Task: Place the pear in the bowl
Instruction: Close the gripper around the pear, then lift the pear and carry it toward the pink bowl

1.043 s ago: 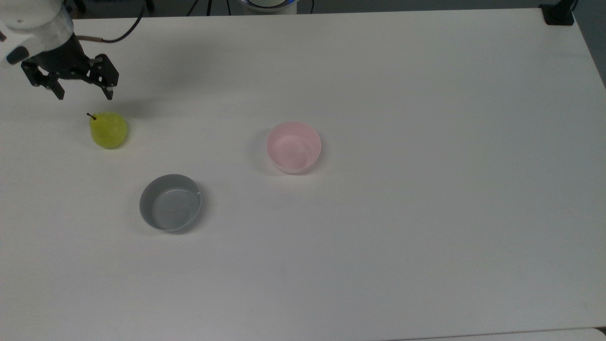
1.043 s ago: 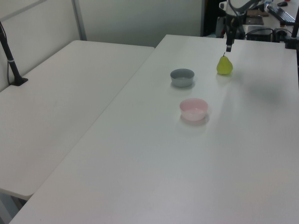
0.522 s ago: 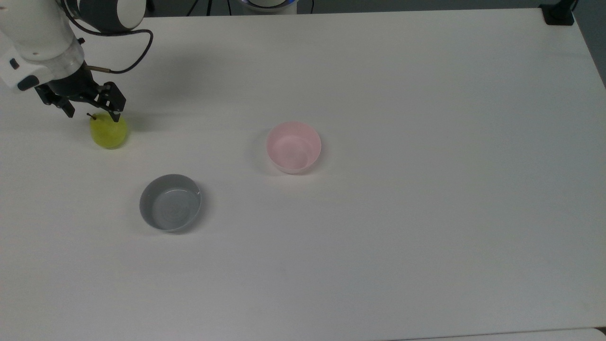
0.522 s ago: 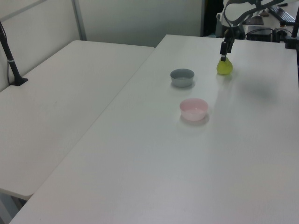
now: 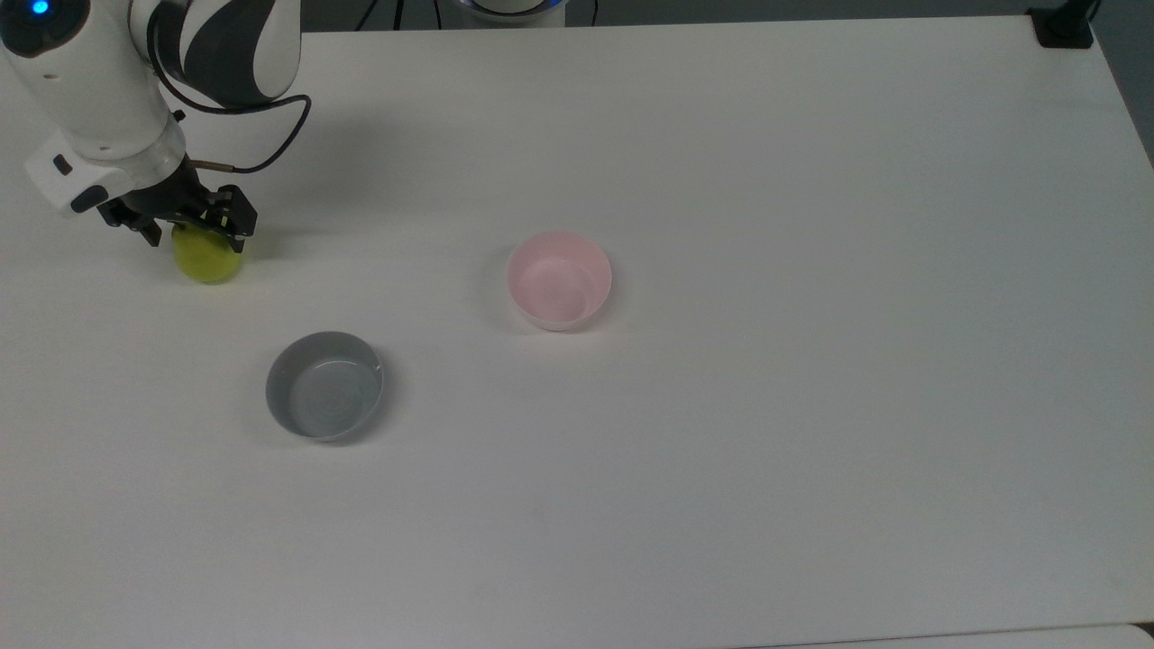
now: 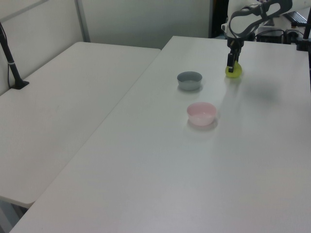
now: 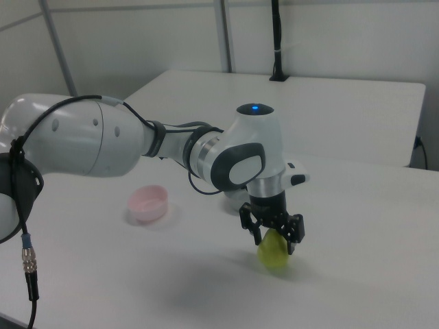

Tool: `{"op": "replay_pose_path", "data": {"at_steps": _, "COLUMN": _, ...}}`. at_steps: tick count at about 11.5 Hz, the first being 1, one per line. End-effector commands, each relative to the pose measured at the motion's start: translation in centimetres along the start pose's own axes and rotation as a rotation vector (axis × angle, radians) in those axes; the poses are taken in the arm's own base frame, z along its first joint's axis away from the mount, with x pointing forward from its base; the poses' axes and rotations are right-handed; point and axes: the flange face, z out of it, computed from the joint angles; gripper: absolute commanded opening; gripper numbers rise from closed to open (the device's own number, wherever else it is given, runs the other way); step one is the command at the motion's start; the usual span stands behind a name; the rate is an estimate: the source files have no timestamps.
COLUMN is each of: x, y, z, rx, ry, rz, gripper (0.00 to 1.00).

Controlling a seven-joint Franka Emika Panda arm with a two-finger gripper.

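The yellow-green pear (image 5: 209,263) stands on the white table at the top view's left, also seen at the left view's far right as the pear (image 6: 235,73). My gripper (image 5: 192,240) has come down over it, open, with one black finger on each side of the fruit's upper half. In the right view the gripper (image 7: 274,236) straddles the top of the pear (image 7: 274,255), whose stem is hidden. The pale pink bowl (image 5: 559,279) sits empty near the table's middle, well to the top view's right of the pear; it shows as the bowl (image 6: 201,113) and the bowl (image 7: 149,202).
A wider grey bowl (image 5: 325,386) lies empty nearer the front, between pear and pink bowl in the top view, also the grey bowl (image 6: 189,80). A cable (image 5: 270,153) loops from the arm's wrist. A second table (image 6: 63,97) adjoins in the left view.
The gripper has dropped from above and behind the pear down onto it, so its open fingers now flank the fruit. Pear and both bowls have not moved.
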Motion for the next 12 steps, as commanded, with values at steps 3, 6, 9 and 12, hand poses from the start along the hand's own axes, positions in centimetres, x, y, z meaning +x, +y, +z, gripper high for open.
{"op": "replay_pose_path", "data": {"at_steps": 3, "x": -0.5, "y": -0.8, "z": 0.6, "rx": -0.017, "ry": -0.009, "rz": 0.006, "gripper": 0.05}}
{"op": "replay_pose_path", "data": {"at_steps": 6, "x": -0.5, "y": -0.8, "z": -0.4, "rx": -0.018, "ry": -0.005, "rz": 0.005, "gripper": 0.04}}
{"op": "replay_pose_path", "data": {"at_steps": 9, "x": -1.0, "y": -2.2, "z": -5.0, "rx": -0.008, "ry": -0.011, "rz": -0.015, "gripper": 0.04}}
{"op": "replay_pose_path", "data": {"at_steps": 12, "x": -1.7, "y": -4.5, "z": -12.7, "rx": -0.002, "ry": 0.004, "rz": -0.046, "gripper": 0.04}}
